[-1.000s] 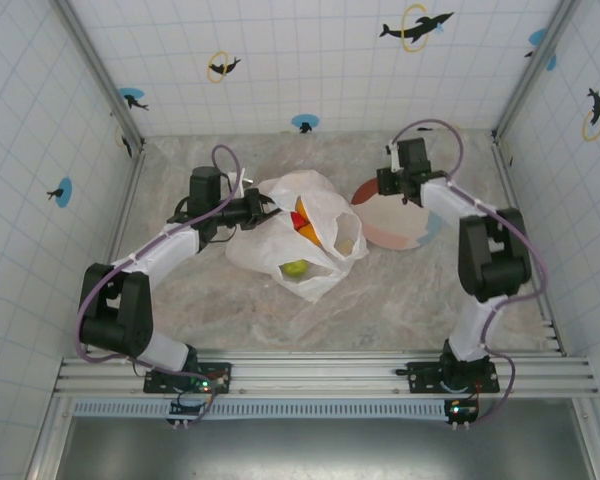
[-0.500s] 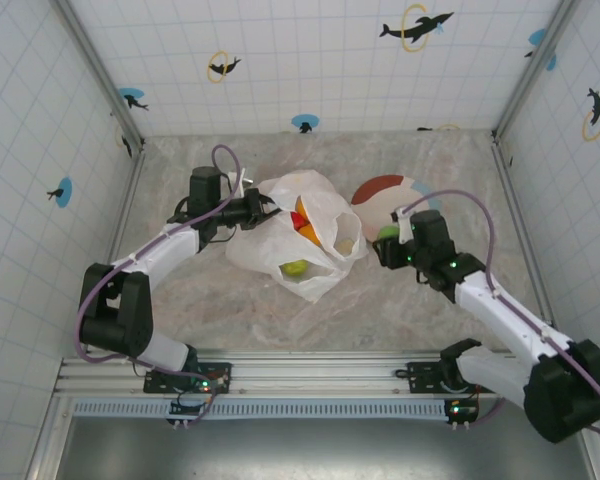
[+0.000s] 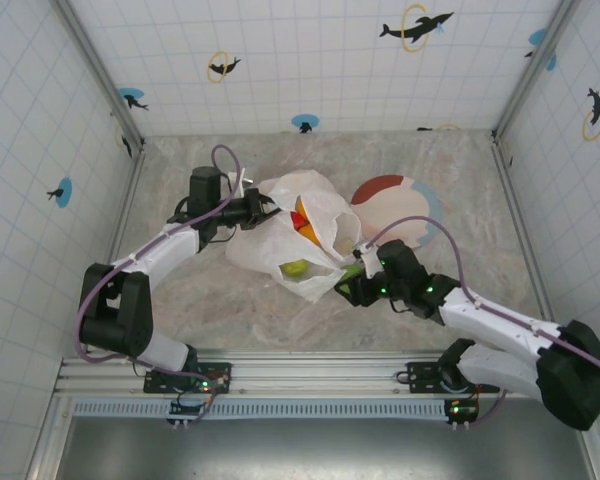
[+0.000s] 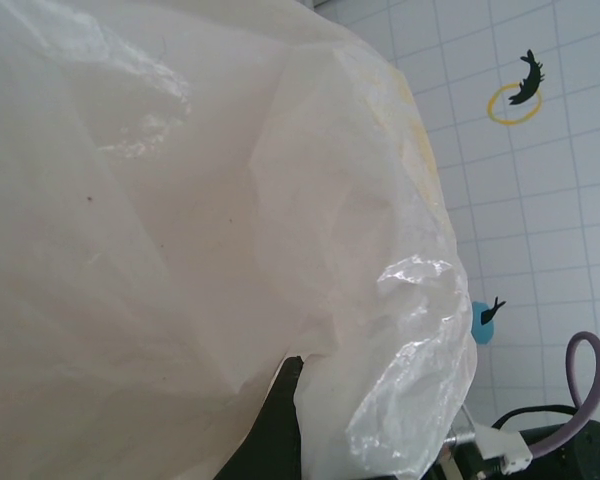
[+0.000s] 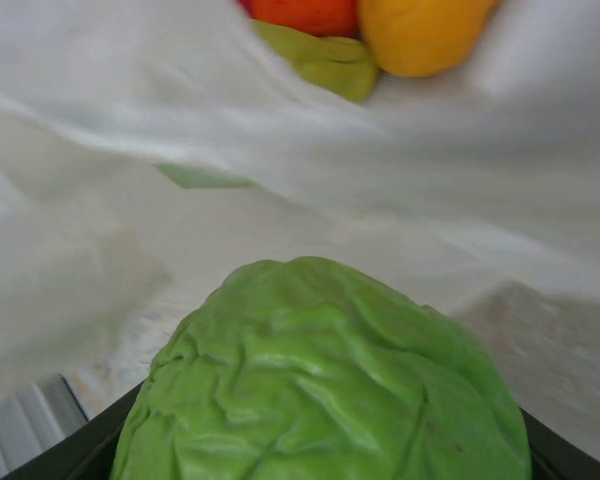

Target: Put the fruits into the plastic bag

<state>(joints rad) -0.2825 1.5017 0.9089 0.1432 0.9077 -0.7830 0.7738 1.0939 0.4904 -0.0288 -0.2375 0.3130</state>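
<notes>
Wrinkled green toy fruit (image 5: 320,385) held at the near right edge of the crinkly white plastic bag (image 3: 270,252).
Right tool (image 3: 352,282) grasps the light, hard, likely slippery fruit across its middle; left tool (image 3: 264,210), clenched, pinches the limp bag's left rim well above the table (image 3: 200,300).

Left arm (image 3: 150,255) and right arm (image 3: 500,322) same build: white tubular links, chunky black joint housings, black left gripper (image 3: 268,208) and right gripper (image 3: 346,288), purple cable (image 3: 223,155) arching off each wrist, black bases (image 3: 185,382) with small green lights, green lights by right wrist too
</notes>
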